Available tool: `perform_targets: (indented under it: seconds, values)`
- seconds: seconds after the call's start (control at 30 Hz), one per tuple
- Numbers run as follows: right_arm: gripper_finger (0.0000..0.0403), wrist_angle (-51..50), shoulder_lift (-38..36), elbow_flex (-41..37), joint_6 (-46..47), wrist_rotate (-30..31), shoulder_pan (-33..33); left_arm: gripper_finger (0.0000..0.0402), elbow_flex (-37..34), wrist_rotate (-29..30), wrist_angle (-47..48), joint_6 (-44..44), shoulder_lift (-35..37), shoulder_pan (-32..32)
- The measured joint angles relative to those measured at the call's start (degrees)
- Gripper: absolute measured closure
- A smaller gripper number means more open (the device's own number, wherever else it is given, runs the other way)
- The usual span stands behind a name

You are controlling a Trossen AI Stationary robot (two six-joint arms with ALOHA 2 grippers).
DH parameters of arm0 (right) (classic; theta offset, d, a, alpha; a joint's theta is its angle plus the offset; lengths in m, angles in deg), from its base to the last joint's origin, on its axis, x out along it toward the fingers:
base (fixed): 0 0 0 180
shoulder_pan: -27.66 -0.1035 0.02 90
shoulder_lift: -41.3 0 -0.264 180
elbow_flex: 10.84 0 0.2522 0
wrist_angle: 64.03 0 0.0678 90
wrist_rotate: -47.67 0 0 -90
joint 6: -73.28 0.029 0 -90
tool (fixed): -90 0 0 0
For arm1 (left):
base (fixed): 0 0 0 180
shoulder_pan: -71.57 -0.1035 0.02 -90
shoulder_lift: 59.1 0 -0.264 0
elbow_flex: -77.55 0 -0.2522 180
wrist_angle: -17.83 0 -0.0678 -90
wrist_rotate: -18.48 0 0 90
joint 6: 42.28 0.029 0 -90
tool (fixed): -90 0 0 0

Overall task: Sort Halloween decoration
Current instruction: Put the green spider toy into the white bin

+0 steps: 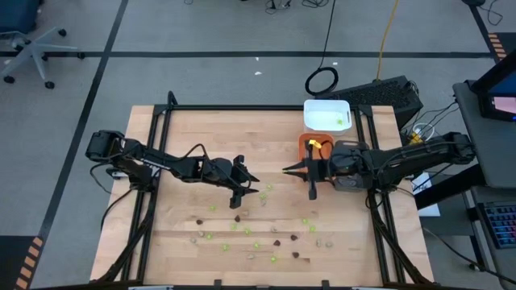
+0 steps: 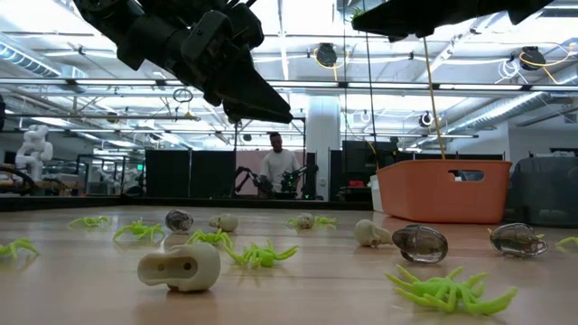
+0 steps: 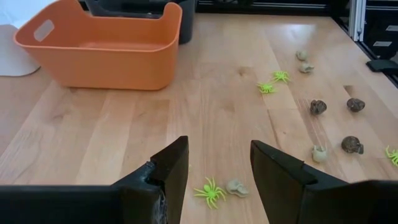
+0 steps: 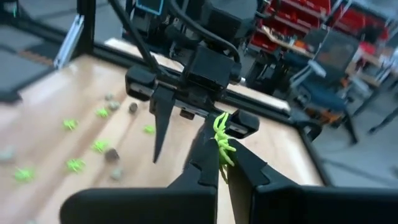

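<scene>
The right pincer (image 4: 221,152) is clamped on a lime-green spider (image 4: 222,138) and hangs above the bench (image 1: 185,137) beside the orange tray (image 1: 316,143), near the far right corner. The left pincer (image 3: 214,165), its fingers (image 3: 171,163) apart, hovers over mid-bench above another green spider (image 3: 209,191) and a pale skull (image 3: 237,187). More green spiders, dark brown pieces (image 3: 318,107) and beige skulls lie scattered toward the near edge. A white tray (image 1: 326,114) sits at the far edge.

Worktop (image 1: 185,234) evenly lit from overhead; soft shadows cast. Ceiling lights (image 2: 325,56) glaring in low view. Right wrist view smeared by motion blur.
</scene>
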Motion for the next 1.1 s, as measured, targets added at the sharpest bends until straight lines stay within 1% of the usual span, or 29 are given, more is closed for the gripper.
perform_targets:
  seconds: [0.37, 0.5, 0.67, 0.8, 0.93, 1.1]
  values:
    - [0.0399, 0.0, 0.0, 0.0, 21.6, -0.1, 0.0, 0.0229, 0.0, 0.4, 0.0, 0.2, 0.0, 0.0]
    - [0.0396, 0.0, 0.0, 0.0, 26.1, -0.1, 0.0, 0.0229, 0.0, 0.4, 0.0, 0.4, 0.0, 0.0]
    - [0.0395, 0.0, 0.0, 0.0, 25.6, 0.2, 0.1, 0.0229, 0.0, 1.1, 0.0, 0.5, 0.0, 0.0]
    - [0.0395, -1.7, -0.7, 0.0, 22.1, 5.0, 2.3, 0.0229, 0.0, 2.8, 0.0, 0.6, 0.0, 0.0]
    - [0.0400, -6.5, -2.6, 0.0, 17.4, 8.0, 8.7, 0.0229, 0.0, 5.6, 0.0, 1.7, -0.3, 0.0]
    - [0.0401, -13.2, -3.4, 0.0, 12.1, 9.3, 20.9, 0.0229, 0.0, 8.6, -0.1, 1.7, -0.7, 0.0]
